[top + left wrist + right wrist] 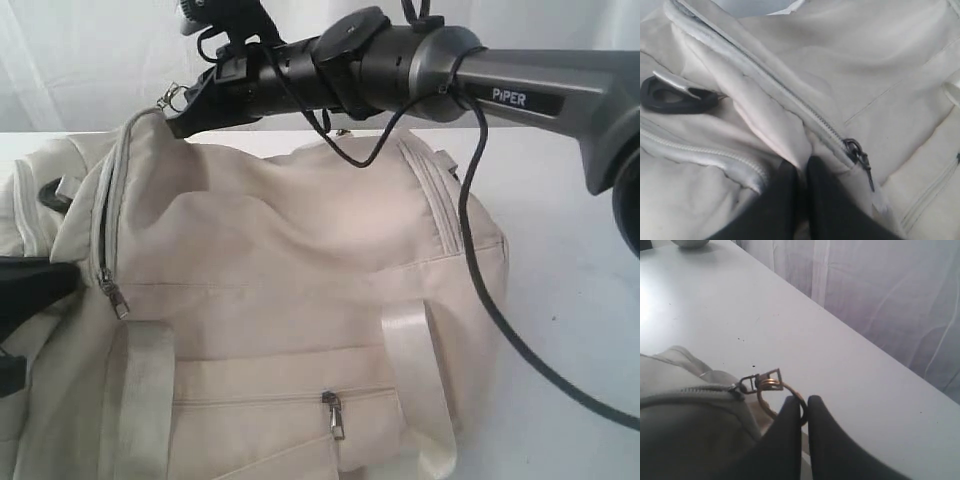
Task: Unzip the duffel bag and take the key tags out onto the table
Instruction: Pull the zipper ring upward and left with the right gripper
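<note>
Softness is the whole story with the duffel bag [300, 250]. It lies slumped on the white surface [580, 250], filling most of what I can see from here, its cream cloth sagging and creasing wherever nothing props it. I'd guess it is light and floppy, so a tug on a zipper would just drag the cloth along unless the bag is pinned.

The right fingers [796, 415], stretched across the top to the bag's upper left end, are pressed together on the thin metal ring [790, 389] hanging from the zipper pull [767, 379]. That ring is small, hard and probably slippery, yet it is the proper place to hold.

The left fingers [812, 175] are squeezed on a fold of fabric just beside the same zipper's lower slider [856, 149], near the black eyelet [675, 97], which looks a fair anchor.

The key tags are nowhere in view, presumably inside. I'd expect them to be light, rattly plastic, best lifted by their rings.
</note>
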Controlling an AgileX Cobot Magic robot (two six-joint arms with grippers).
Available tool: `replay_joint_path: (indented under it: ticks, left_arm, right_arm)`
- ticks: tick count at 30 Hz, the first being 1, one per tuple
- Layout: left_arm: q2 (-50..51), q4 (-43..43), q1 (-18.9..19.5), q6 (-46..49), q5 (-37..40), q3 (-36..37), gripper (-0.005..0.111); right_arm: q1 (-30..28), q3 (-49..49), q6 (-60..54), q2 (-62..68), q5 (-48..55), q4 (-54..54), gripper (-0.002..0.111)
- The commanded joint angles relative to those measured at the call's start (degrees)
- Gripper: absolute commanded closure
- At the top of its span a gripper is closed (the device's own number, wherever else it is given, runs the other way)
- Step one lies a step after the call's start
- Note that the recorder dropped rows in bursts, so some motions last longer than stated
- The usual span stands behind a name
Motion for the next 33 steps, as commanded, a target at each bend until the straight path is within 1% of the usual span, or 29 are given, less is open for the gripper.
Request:
replay_joint_path:
  ticks: [1, 4, 5, 9, 11, 12, 13, 14, 15, 16, 17, 18, 19, 21, 22, 23, 25, 26, 27, 28, 30, 33]
  left_arm:
    - [-0.7, -2.4, -0.3, -0.7, -4.2, 0.5, 0.107]
    - [-0.7, -6.4, -0.3, -0.5, -5.2, 0.5, 0.107]
    - [-0.7, -8.5, -0.3, -0.5, -6.4, 0.3, 0.107]
    - [-0.7, -9.8, -0.3, -0.5, -10.3, -2.1, 0.107]
    - [-0.7, -10.7, -0.3, -0.5, -16.7, -5.7, 0.106]
    - [-0.7, -11.1, -0.3, -0.5, -18.0, -6.7, 0.104]
    - [-0.7, -11.1, -0.3, -0.5, -19.2, -8.4, 0.096]
    - [-0.7, -11.1, -0.3, -0.5, -18.9, -9.2, 0.090]
    - [-0.7, -10.4, -0.3, -0.5, -17.1, -10.0, 0.078]
    - [-0.7, -9.3, -0.3, -0.5, -15.2, -10.0, 0.070]
    - [-0.7, -6.4, -0.3, -1.2, -11.4, -10.0, 0.059]
    - [-0.7, -2.9, -0.3, -2.5, -8.3, -10.0, 0.052]
    - [-0.7, -0.6, -0.3, -3.5, -3.0, -10.0, 0.049]
    - [-0.2, -1.9, -0.3, -0.7, 4.5, -10.0, 0.049]
    - [1.0, -3.4, -0.3, 1.8, 7.1, -10.0, 0.049]
    - [1.8, -4.4, -0.3, 3.5, 7.5, -10.0, 0.049]
    - [4.2, -8.7, -0.3, 7.9, 7.0, -10.1, 0.049]
    - [5.8, -12.1, -0.3, 10.2, 6.8, -10.2, 0.049]
    - [8.0, -17.1, -0.3, 14.6, 6.7, -10.6, 0.049]
    - [9.8, -18.9, -0.3, 16.8, 6.0, -11.3, 0.049]
    - [13.9, -19.8, -0.3, 18.2, 2.4, -13.8, 0.049]
    - [18.1, -19.8, -0.3, 18.2, 1.4, -17.3, 0.049]
  right_arm:
    - [-4.4, -0.6, 5.6, -0.4, -1.0, -3.2, 0.108]
    - [-5.9, -0.6, 9.7, -0.4, 4.5, -11.5, 0.108]
    - [-6.6, -0.6, 13.8, -0.4, 7.7, -16.1, 0.108]
    - [-7.0, -0.6, 15.1, -0.4, 11.3, -19.0, 0.108]
    - [-7.0, -0.6, 15.1, -0.4, 11.5, -19.9, 0.108]
    - [-7.0, -0.6, 15.1, -0.4, 11.8, -19.9, 0.108]
    - [-7.0, -0.6, 15.1, -0.4, 12.4, -19.9, 0.108]
    - [-7.0, -0.6, 15.1, -0.4, 12.8, -19.6, 0.108]
    - [-7.0, -0.6, 15.1, -0.4, 13.3, -18.8, 0.108]
    - [-7.0, -0.6, 15.1, -0.5, 13.3, -18.3, 0.108]
    - [-7.0, -0.6, 15.1, -0.6, 13.3, -18.1, 0.108]
    - [-7.0, -0.6, 15.1, -0.9, 13.3, -17.9, 0.108]
    - [-7.0, -0.6, 15.1, -1.2, 13.6, -17.9, 0.108]
    - [-7.0, -0.6, 14.7, -2.1, 14.8, -17.4, 0.108]
    - [-7.0, -0.6, 13.9, -2.7, 15.9, -17.4, 0.108]
    - [-7.0, -0.6, 13.5, -3.0, 16.6, -17.4, 0.108]
    - [-7.0, -0.6, 12.9, -3.6, 17.7, -17.4, 0.108]
    - [-7.0, -0.6, 12.8, -3.9, 18.5, -17.2, 0.108]
    - [-7.0, -0.6, 12.8, -4.3, 19.3, -17.2, 0.108]
    - [-7.0, -0.6, 12.8, -4.4, 20.0, -17.2, 0.108]
    - [-7.0, -0.6, 12.8, -4.7, 21.5, -17.0, 0.108]
    - [-7.0, -0.6, 11.4, -4.9, 23.8, -15.8, 0.108]
